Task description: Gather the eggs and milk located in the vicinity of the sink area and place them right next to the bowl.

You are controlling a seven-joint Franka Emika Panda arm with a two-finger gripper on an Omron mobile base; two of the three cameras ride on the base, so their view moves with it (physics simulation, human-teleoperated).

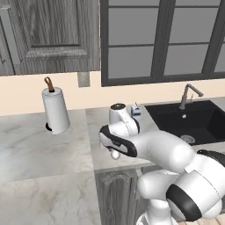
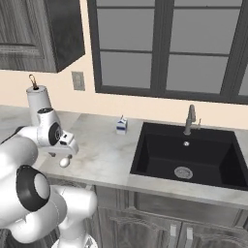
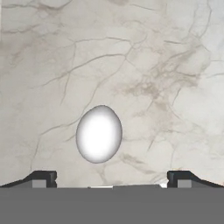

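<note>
egg: a whitish egg (image 3: pixel 99 134) lies on the pale marble tabletop (image 3: pixel 144 65), straight below the end effector (image 3: pixel 112 177); in the hand view it sits a little toward 11 o'clock from the midpoint between the two fingertips, above them in the picture and apart from both.
sink: the black basin (image 2: pixel 189 155) lies well off toward 3 o'clock from the arm in the right base view, with the faucet (image 2: pixel 191 118) at its back edge.
tabletop: the egg rests near its front edge, seen in the left base view just under the wrist (image 1: pixel 115 154) and in the right base view beneath the hand (image 2: pixel 64 162).
milk: the small carton (image 2: pixel 121 125) stands by the sink's back left corner, toward 1 o'clock from the egg in the right base view, well apart from it.
egg axis: its long axis runs 12 to 6 in the hand view, across the line that joins the fingertips, so the narrow width faces the closing direction.
end effector: released, jaws spread wide, nothing between them; the egg's width fits easily inside the gap.
coming move, as a judgement: a straight descent with a slight shift toward 11 o'clock should centre the egg before closing.
bowl: I cannot tell where it stands.
</note>
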